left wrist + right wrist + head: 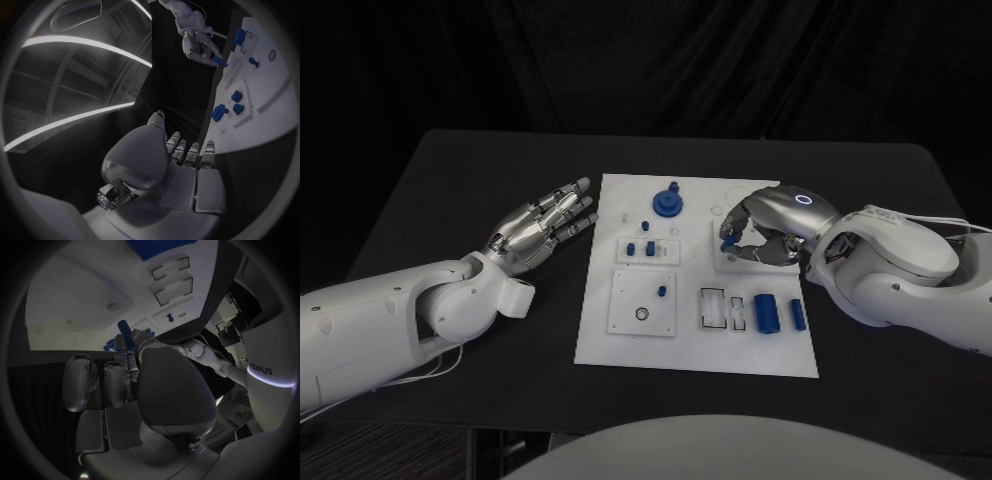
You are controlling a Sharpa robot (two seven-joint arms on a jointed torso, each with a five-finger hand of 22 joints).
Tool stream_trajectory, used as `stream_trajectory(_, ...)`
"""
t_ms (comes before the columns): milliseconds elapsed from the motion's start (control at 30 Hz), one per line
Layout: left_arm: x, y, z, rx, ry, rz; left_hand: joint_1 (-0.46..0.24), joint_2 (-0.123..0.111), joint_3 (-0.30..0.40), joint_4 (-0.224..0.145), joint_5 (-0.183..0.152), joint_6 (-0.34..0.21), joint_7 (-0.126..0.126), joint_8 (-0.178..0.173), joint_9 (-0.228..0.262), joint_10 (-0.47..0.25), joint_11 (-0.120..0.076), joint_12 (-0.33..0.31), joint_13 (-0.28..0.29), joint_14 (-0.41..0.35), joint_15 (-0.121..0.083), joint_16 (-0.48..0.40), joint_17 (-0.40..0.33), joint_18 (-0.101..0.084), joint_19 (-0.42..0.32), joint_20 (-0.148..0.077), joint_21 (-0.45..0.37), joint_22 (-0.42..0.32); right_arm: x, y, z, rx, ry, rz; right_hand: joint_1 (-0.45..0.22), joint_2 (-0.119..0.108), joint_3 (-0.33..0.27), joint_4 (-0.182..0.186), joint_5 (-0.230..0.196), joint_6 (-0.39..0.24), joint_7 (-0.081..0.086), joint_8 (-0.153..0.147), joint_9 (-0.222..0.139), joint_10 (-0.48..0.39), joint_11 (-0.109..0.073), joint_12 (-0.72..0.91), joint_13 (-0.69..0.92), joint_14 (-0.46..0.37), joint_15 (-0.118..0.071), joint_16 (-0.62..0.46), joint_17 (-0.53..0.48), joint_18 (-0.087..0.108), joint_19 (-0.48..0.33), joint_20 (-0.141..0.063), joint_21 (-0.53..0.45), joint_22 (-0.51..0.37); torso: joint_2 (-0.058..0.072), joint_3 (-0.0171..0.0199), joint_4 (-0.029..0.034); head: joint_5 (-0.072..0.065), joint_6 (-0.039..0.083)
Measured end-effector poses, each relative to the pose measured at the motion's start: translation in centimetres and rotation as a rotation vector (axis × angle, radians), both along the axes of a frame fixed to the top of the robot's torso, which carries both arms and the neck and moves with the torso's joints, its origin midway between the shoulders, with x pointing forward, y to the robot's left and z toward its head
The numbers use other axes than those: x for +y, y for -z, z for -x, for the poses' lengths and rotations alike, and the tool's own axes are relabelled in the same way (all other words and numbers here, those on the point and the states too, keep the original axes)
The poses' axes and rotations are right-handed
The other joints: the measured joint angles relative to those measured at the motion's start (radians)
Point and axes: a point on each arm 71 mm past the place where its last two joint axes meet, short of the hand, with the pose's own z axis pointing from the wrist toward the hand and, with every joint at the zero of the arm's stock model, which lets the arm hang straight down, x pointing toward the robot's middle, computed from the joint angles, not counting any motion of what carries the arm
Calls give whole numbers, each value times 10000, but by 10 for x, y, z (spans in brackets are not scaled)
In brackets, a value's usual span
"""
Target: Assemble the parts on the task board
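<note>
While the black table [459,170] takes up most of the head view, its near edge is partly hidden by the robot's white body. The white board [733,355] lies in the middle of it, long side running away from the robot.

The right arm [906,270] comes in over the board's right side and covers part of that edge. The left arm [387,320] is held above the table left of the board, apart from it.

The right hand [769,225] hovers over the board's far right part, fingers curled in. It pinches a small blue peg [728,236] between thumb and fingertip; the right wrist view shows the peg [125,332] standing up past the fingers, its lower end hidden by them. Whether the peg touches the board I cannot tell.

The left hand [545,225] is flat and wide, fingers stretched toward the board's far left corner, holding nothing.

On the board, a round blue gear [671,203] sits near the far edge. A blue cylinder [766,312] lies near the right edge, with a thinner blue pin [796,315] just beside it. Two small blue pieces [640,248] stand in a raised plate left of centre; their shapes are too small to make out. A dark ring [642,314] sits on the nearer raised plate.
</note>
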Motion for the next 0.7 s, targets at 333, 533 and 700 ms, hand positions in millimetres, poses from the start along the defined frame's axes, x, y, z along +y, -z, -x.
stream_trajectory(333,-1,0,0,9,15,1,0,0,0,0,25,0,0,0,0,0,0,0,0,0,0,0,1,-1,0,0,0,0,32,-22,10,-275,-976,-401,1,-2,30,-85,-31,-1,-1,58,-1,91,-16,-276,-71,35,-35,0,10,-92,-35,-35,0,2,-1,-4,-5,102,0)
stream_trajectory(533,-1,0,0,9,25,3,0,0,-1,1,24,0,0,0,0,1,0,0,0,0,0,0,2,0,0,0,0,0,60,-16,16,-64,-1885,-274,12,-14,43,-97,-31,-2,-2,57,-1,93,-13,-464,-132,35,-35,-53,-59,-91,-35,-35,0,1,0,-15,8,215,0)
stream_trajectory(700,-2,0,0,9,41,9,0,0,-1,1,24,0,0,0,0,0,0,-1,0,0,0,0,2,-1,0,0,0,-10,80,-6,22,-30,-2675,-43,11,-15,42,-97,-32,-3,-3,57,-1,125,19,-507,-142,35,-35,-53,-80,-89,-35,-35,-33,1,7,-16,15,322,0)
